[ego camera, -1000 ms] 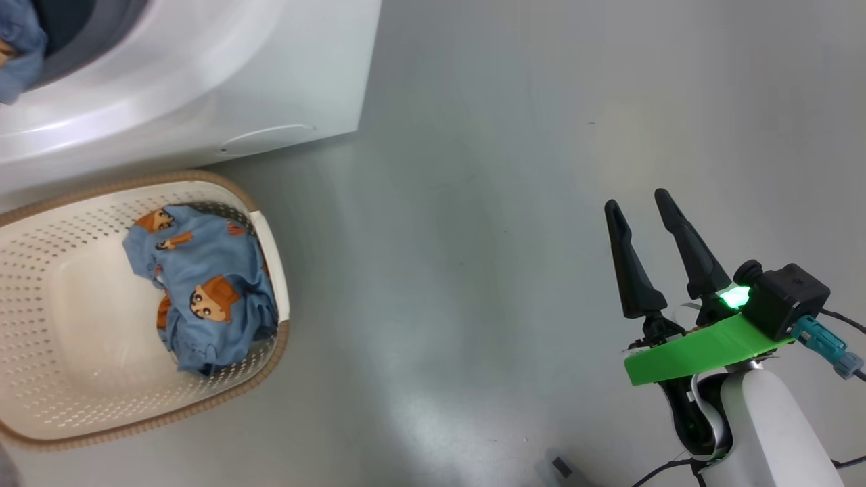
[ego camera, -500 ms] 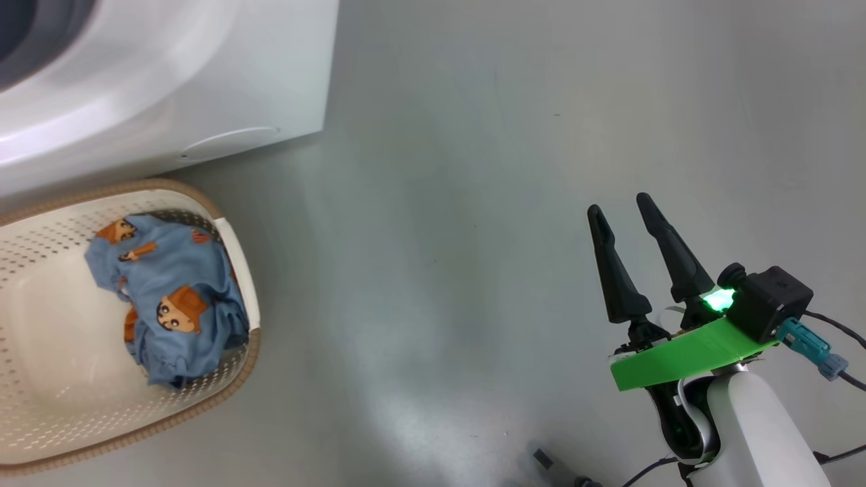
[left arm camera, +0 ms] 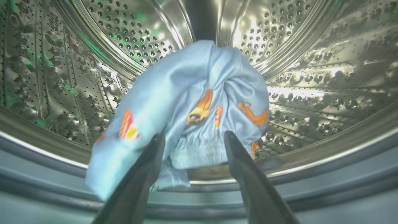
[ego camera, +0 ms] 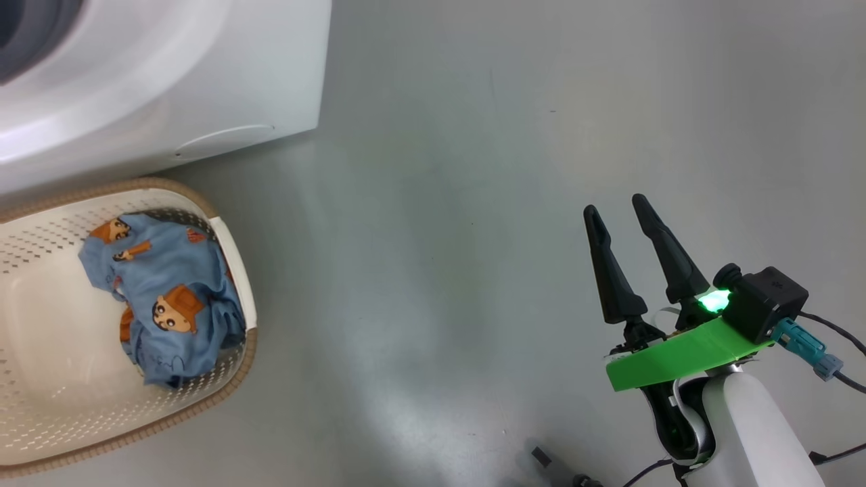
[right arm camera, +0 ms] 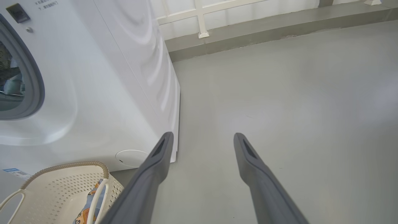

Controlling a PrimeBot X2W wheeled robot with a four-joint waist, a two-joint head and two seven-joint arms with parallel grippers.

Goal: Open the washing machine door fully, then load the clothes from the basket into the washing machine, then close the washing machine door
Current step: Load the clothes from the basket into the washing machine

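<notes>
While left fingers (left arm camera: 146, 174) stand apart, clothes (left arm camera: 192, 93) just beyond — inside washing machine (left arm camera: 311, 62).

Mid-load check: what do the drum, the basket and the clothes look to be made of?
Drum: looks like polished steel, mirror-bright, with punched holes.
Basket: apparently moulded plastic, matte cream, perforated walls; its brown rim looks woven, maybe imitation.
Clothes: thin soft fabric, perhaps cotton, going by limp folds; the figures look printed.
</notes>
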